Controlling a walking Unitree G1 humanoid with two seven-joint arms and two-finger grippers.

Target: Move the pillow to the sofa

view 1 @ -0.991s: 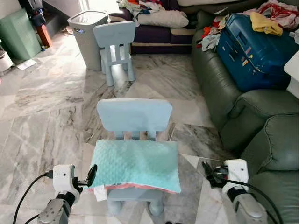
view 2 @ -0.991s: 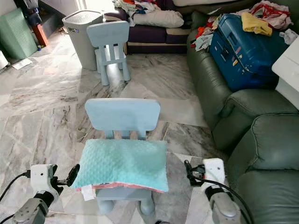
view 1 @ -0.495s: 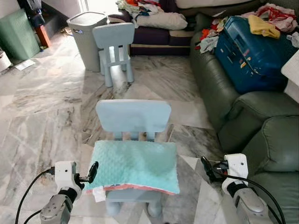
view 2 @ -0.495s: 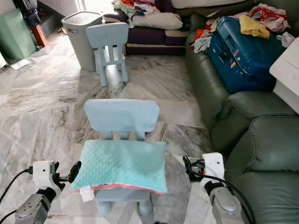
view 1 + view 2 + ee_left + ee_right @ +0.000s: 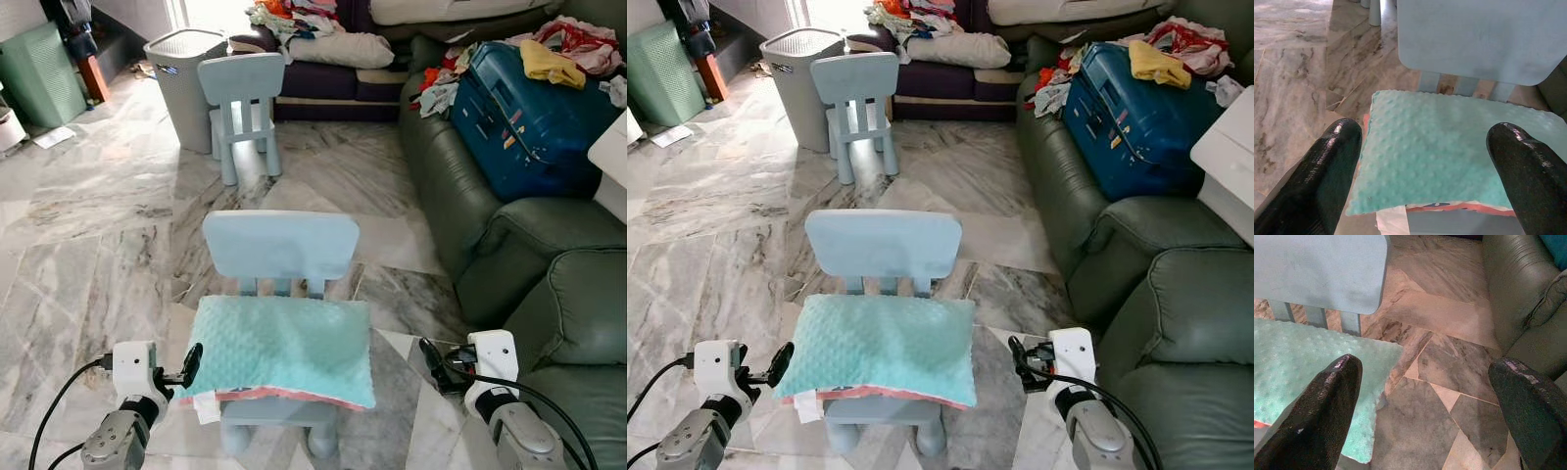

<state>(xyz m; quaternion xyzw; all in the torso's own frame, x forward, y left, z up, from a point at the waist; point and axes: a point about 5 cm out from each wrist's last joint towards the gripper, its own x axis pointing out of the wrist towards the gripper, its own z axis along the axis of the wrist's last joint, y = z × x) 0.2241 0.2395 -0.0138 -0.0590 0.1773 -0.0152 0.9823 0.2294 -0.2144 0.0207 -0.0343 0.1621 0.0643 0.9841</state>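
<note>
From the head camera, a mint dotted pillow [image 5: 284, 351] lies flat on the seat of a small pale-blue child's chair [image 5: 280, 245] on the marble floor [image 5: 88, 235]. The left gripper [image 5: 192, 361] sits just beside the pillow's left edge, the right gripper [image 5: 431, 354] off to its right, near the green leather sofa [image 5: 549, 294].

The left wrist view has both black fingers [image 5: 1327, 171] spread wide, pillow between them.

The right wrist view shows fingers [image 5: 1322, 411] parted too, over the pillow's corner and floor
</note>
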